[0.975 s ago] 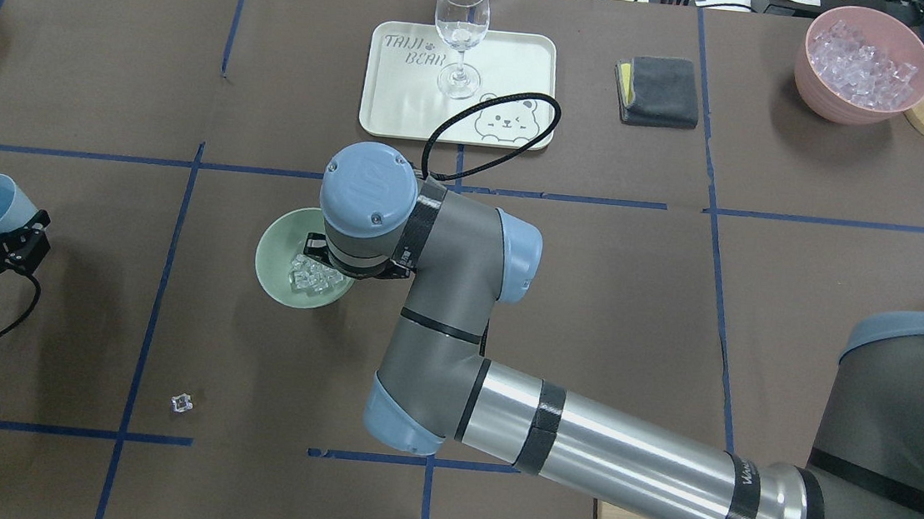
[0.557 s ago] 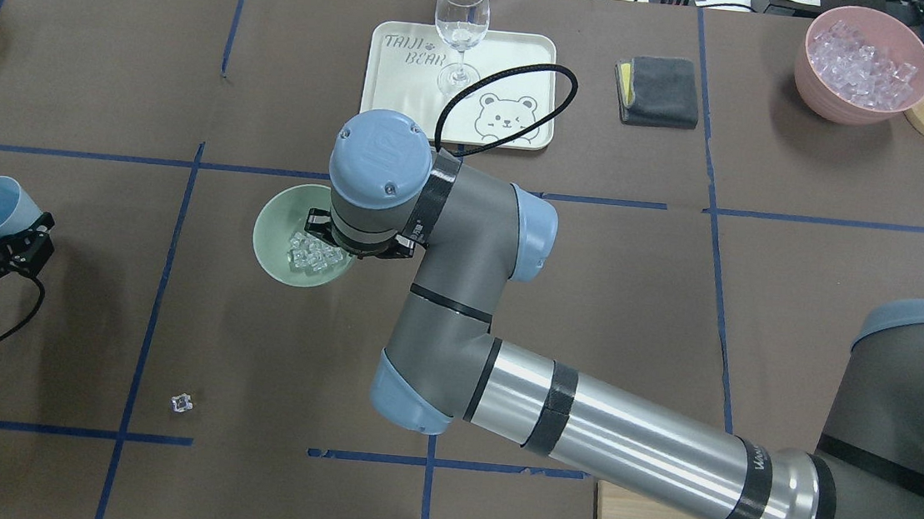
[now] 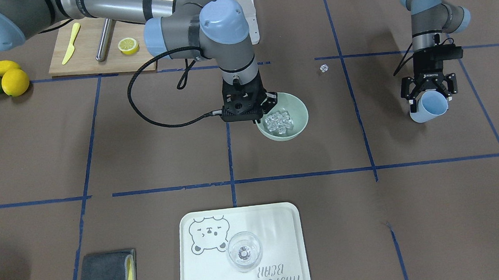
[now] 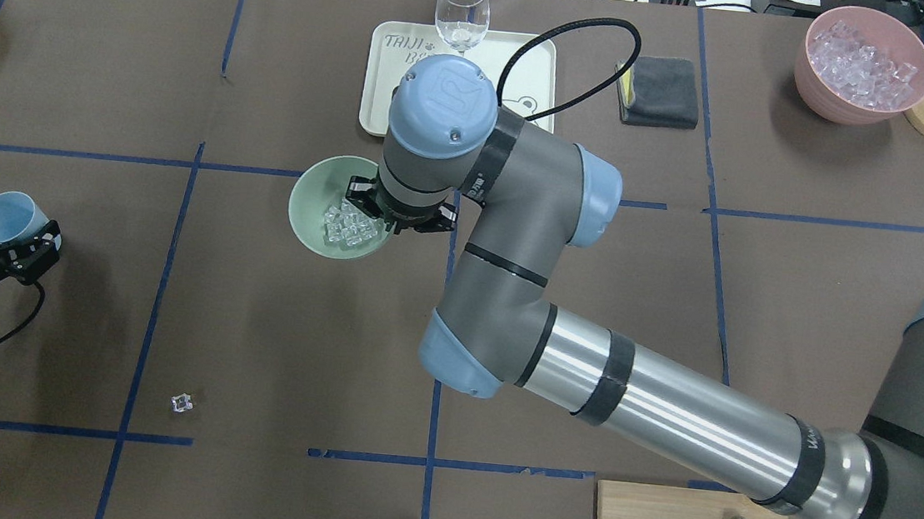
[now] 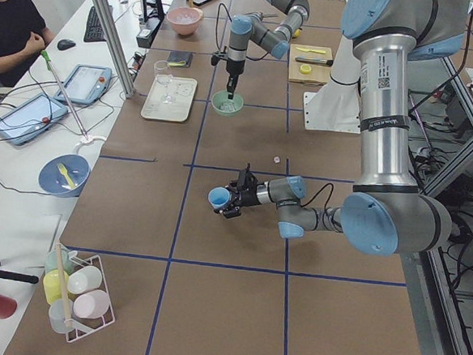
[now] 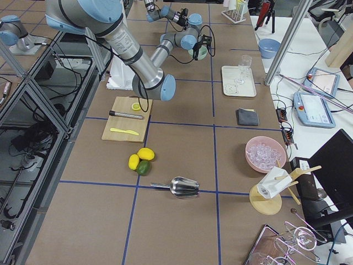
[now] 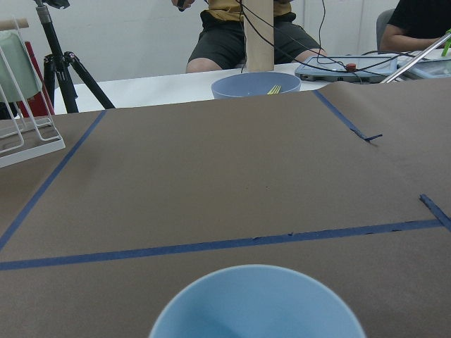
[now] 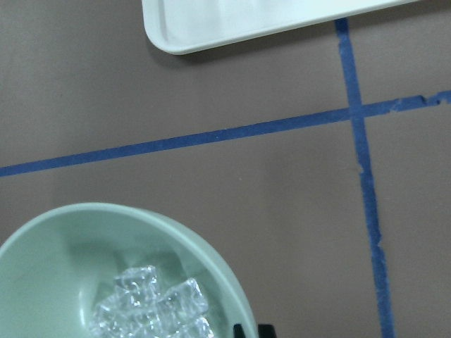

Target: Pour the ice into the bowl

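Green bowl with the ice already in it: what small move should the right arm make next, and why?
Probably keep carrying the bowl toward the tray. The right gripper grips its rim, the ice sits inside, and the bowl has been travelling that way. The left gripper is open around the blue cup, well aside.

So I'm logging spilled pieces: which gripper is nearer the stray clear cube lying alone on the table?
Left. The left gripper, open around the blue cup, is a grid cell from the stray cube; the right gripper sits farther off at the green bowl's rim.
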{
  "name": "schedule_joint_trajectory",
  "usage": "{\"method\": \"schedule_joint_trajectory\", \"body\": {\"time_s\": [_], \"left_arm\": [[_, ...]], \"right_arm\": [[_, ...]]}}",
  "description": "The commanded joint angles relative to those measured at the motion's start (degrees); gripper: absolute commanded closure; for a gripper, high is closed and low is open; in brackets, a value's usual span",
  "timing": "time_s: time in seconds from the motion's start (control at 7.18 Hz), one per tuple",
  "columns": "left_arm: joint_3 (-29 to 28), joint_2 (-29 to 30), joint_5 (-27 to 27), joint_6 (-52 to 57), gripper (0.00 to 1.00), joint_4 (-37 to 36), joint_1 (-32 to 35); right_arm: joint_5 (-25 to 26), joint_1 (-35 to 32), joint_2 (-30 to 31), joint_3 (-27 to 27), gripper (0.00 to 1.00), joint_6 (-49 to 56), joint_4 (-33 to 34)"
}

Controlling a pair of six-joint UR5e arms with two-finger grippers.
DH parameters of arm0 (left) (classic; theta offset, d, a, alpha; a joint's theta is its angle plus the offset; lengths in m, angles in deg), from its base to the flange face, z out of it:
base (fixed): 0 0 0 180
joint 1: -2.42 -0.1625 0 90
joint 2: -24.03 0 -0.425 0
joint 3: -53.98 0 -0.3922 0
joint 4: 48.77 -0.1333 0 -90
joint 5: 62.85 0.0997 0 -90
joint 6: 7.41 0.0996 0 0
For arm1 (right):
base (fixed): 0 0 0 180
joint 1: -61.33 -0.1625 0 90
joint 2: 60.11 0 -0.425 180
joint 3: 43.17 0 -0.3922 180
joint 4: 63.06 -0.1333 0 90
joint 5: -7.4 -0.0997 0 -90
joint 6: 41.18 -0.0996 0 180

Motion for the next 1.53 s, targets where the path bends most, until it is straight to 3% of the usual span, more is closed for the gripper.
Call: {"method": "schedule_joint_trajectory", "body": {"time_s": [0.0,0.84,1.11,1.39], "left_arm": [[1.4,-0.6,-1.4,3.5,0.00,0.1,0.2],[7.1,-3.9,-3.7,8.6,0.00,0.2,1.1],[12.0,-5.3,-14.2,16.3,0.00,-0.2,8.2],[12.4,-4.1,-30.3,24.7,0.00,-2.1,19.7]], "right_arm": [[-1.2,-2.6,7.1,7.8,1.00,4.5,4.1],[-2.0,-3.4,12.6,13.6,1.00,5.3,5.3],[-1.8,-3.6,20.4,21.0,1.00,6.1,5.2],[-1.3,-4.2,26.7,26.4,1.00,6.4,4.9]]}}
